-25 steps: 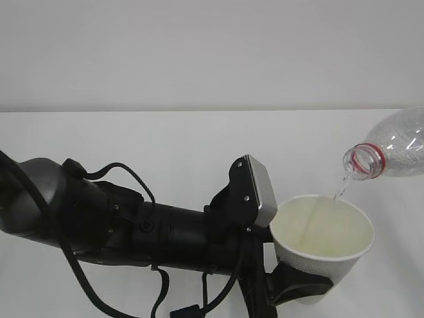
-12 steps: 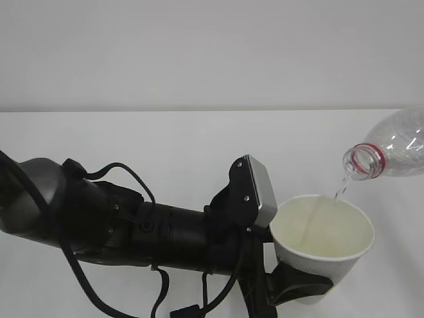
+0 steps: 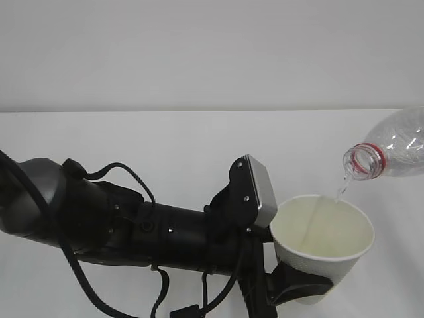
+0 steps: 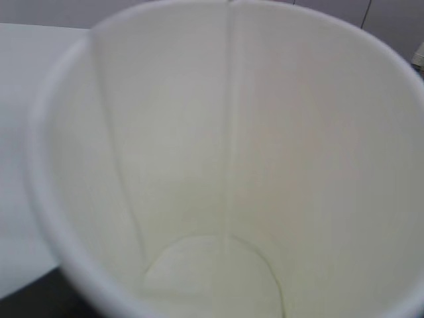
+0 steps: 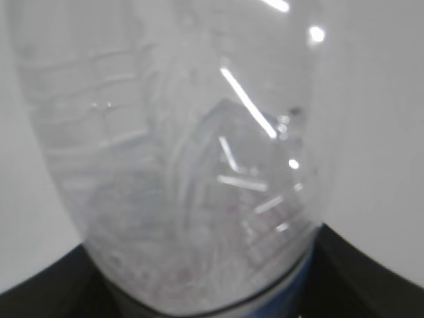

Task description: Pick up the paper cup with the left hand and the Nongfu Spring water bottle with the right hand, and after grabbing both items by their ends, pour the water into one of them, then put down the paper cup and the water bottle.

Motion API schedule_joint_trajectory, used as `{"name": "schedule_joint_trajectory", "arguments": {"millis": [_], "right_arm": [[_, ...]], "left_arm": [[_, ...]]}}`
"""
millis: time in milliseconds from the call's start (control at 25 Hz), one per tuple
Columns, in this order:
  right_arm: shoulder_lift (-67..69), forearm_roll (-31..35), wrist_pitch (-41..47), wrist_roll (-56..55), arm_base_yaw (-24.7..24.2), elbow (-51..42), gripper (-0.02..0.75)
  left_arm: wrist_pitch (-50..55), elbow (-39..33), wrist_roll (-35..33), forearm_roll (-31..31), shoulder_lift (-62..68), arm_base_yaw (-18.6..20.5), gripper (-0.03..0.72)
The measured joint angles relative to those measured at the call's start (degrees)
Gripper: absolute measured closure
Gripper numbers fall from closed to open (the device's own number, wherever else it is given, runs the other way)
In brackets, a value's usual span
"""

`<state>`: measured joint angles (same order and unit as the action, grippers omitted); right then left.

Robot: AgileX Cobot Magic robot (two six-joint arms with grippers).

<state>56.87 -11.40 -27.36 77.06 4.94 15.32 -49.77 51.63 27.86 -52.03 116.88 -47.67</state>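
Observation:
The white paper cup (image 3: 324, 240) is held upright at the lower right, with my left gripper (image 3: 299, 286) shut around its lower part. The clear Nongfu Spring water bottle (image 3: 392, 147) lies tilted above it, its red-ringed mouth over the cup's far rim. A thin stream of water (image 3: 340, 191) falls into the cup. The left wrist view looks down into the cup (image 4: 311, 152), where the stream (image 4: 228, 132) reaches the cream bottom. In the right wrist view the bottle (image 5: 179, 152) fills the frame, with my right gripper (image 5: 205, 306) shut on its base end. That gripper is outside the exterior view.
A white table (image 3: 165, 146) runs back to a pale grey wall. My left arm (image 3: 132, 225), with its grey block (image 3: 262, 189) and looping cables, stretches across the lower left of the exterior view.
Cup, bottle and both arms stay where they were. The thin stream of water keeps running into the cup.

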Motion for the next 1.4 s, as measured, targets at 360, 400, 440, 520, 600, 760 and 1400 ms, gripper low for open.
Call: {"name": "schedule_joint_trajectory", "arguments": {"millis": [360,400,440,520,600,760,1400], "right_arm": [[0.0,0.0,-0.1,0.1,0.0,0.0,0.245],[0.0,0.0,-0.1,0.1,0.0,0.0,0.245],[0.0,0.0,-0.1,0.1,0.0,0.0,0.245],[0.0,0.0,-0.1,0.2,0.0,0.0,0.245],[0.0,0.0,-0.1,0.6,0.0,0.0,0.245],[0.0,0.0,-0.1,0.7,0.0,0.0,0.245],[0.0,0.5,-0.1,1.0,0.0,0.0,0.245]], "left_arm": [[0.0,0.0,0.0,0.0,0.1,0.0,0.188],[0.0,0.0,0.0,0.0,0.1,0.0,0.188],[0.0,0.0,0.0,0.0,0.1,0.0,0.188],[0.0,0.0,0.0,0.0,0.1,0.0,0.188],[0.0,0.0,0.0,0.0,0.1,0.0,0.188],[0.0,0.0,0.0,0.0,0.1,0.0,0.188],[0.0,0.0,0.0,0.0,0.1,0.0,0.188]]}}
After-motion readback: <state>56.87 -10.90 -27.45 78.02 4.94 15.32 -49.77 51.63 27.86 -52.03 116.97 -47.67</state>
